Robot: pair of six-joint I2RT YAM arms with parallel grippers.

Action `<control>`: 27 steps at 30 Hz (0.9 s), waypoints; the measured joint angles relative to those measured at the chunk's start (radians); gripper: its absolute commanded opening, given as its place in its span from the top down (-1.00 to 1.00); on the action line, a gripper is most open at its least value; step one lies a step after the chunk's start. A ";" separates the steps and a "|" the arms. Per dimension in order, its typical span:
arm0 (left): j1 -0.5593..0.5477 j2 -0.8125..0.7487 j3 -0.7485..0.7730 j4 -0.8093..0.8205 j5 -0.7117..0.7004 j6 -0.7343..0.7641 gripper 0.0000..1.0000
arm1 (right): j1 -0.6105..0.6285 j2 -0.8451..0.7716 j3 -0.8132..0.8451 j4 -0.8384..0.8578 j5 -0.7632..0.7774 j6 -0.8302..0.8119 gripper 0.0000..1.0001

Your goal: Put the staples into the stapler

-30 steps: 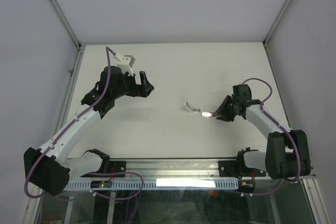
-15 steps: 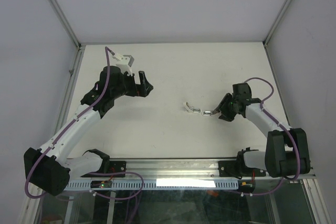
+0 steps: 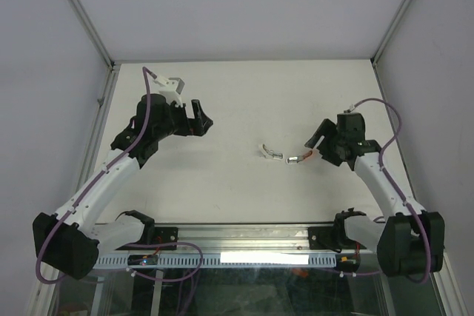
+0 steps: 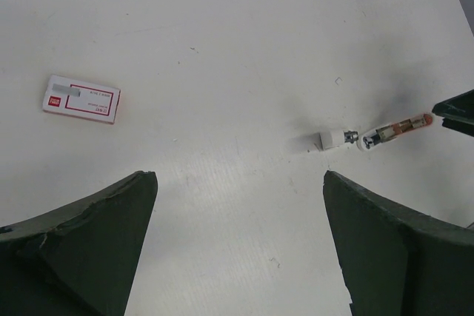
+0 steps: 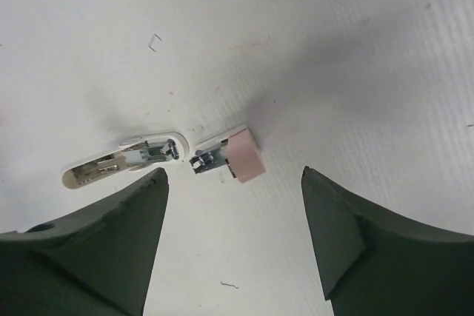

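The stapler (image 5: pixel 229 156) lies opened out on the table, its pink half end to end with its white half (image 5: pixel 122 162), metal parts showing. My right gripper (image 5: pixel 233 175) hangs open just above and behind the pink half, touching nothing. In the top view the stapler (image 3: pixel 283 156) sits mid-table, left of the right gripper (image 3: pixel 312 146). The staples' red-and-white box (image 4: pixel 81 98) lies flat on the table, far left in the left wrist view; a loose grey strip lies on top of it. My left gripper (image 4: pixel 238 175) is wide open above bare table, well away from both; in the top view the left gripper (image 3: pixel 201 116) is at the left.
Single loose staples (image 5: pixel 154 42) lie on the white table near the stapler. Metal frame rails (image 3: pixel 104 101) run along the table's left and right sides. The right gripper's finger (image 4: pixel 455 112) shows at the right edge of the left wrist view.
My right gripper has opened and let go of the stapler's pink end, then pulled back to the right. The stapler stays on the table. The left arm shifted slightly.
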 measured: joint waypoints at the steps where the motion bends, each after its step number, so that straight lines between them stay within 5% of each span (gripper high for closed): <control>1: 0.005 -0.001 0.000 0.001 0.001 -0.002 -0.98 | 0.000 -0.031 0.010 -0.008 0.014 -0.018 -0.51; 12: 0.210 0.182 0.009 0.031 0.107 -0.111 -0.98 | 0.006 -0.203 0.089 0.063 -0.064 -0.172 -0.51; 27: 0.224 0.712 0.201 0.014 0.051 -0.164 -0.98 | 0.063 -0.277 0.070 0.192 -0.175 -0.216 -0.51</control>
